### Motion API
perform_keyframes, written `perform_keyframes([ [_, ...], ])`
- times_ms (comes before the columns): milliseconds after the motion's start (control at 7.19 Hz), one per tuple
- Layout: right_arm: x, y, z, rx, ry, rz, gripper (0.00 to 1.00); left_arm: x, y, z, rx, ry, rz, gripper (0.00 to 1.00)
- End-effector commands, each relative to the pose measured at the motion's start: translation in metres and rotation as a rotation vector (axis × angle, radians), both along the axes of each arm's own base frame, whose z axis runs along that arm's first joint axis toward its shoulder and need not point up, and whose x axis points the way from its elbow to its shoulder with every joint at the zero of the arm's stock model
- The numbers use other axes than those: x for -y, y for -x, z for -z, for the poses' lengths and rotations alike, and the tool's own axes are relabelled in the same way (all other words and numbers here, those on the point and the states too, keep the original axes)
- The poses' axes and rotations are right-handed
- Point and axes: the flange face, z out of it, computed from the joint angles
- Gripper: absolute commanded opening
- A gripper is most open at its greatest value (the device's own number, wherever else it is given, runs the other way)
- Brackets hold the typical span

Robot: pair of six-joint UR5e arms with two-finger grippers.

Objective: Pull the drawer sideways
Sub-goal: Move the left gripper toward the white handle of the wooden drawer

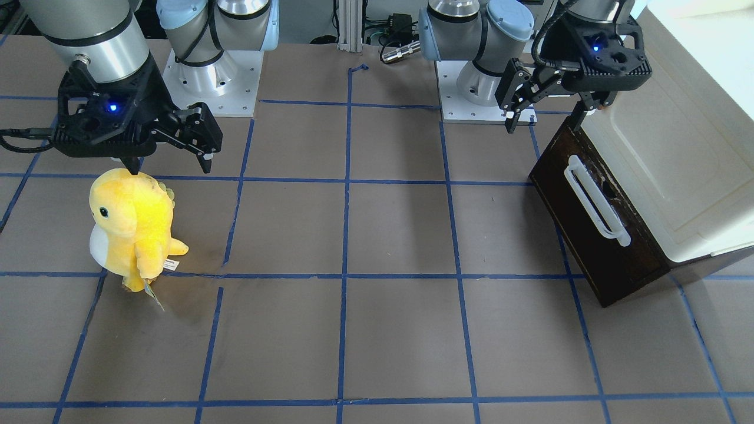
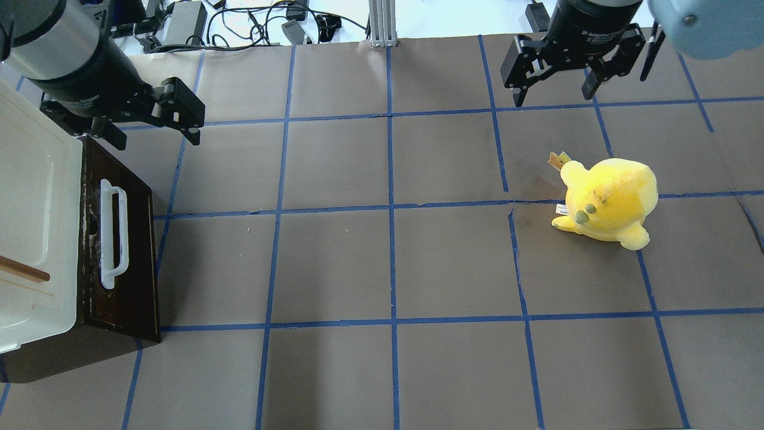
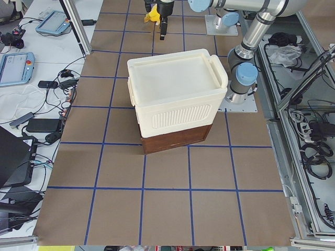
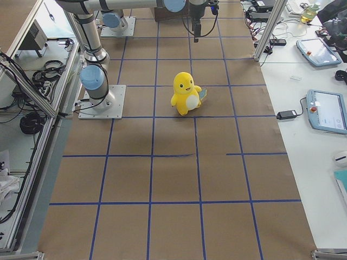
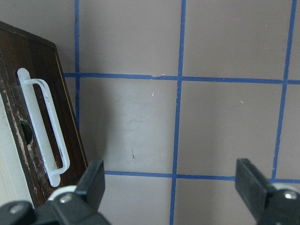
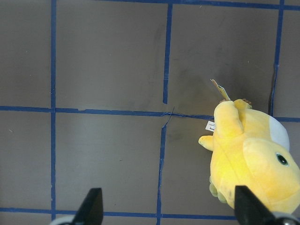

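The drawer (image 1: 589, 235) has a dark brown front with a long white bar handle (image 1: 596, 203). It sits closed under a cream-white cabinet body (image 1: 665, 153). It also shows in the overhead view (image 2: 134, 251) and the left wrist view (image 5: 44, 65). My left gripper (image 1: 545, 121) is open and empty. It hovers above the drawer front's end nearest the robot base, apart from the handle (image 2: 113, 233). My right gripper (image 1: 169, 165) is open and empty, above and just behind a yellow plush toy (image 1: 132, 227).
The plush toy (image 2: 609, 200) stands on the brown, blue-taped table on my right side. The cabinet body (image 2: 30, 227) has white handles at its sides. The two arm bases (image 1: 212, 70) stand at the table's back edge.
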Motion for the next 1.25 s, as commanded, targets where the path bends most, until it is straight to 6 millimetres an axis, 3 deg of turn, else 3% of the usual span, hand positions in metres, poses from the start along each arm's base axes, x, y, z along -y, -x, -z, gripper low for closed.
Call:
perform_keyframes([
  [0,0.000,0.000,0.000,0.000,0.000,0.000,1.00,0.000,0.000,0.000,0.003,-0.001,0.000,1.00],
  [557,0.000,0.000,0.000,0.000,0.000,0.000,1.00,0.014,-0.001,0.008,-0.005,0.000,-0.003,1.00],
  [835,0.000,0.000,0.000,0.000,0.000,0.000,1.00,0.037,0.000,0.026,-0.004,0.015,-0.001,1.00],
  [1113,0.000,0.000,0.000,0.000,0.000,0.000,1.00,0.056,0.014,0.049,0.005,-0.003,-0.013,1.00],
])
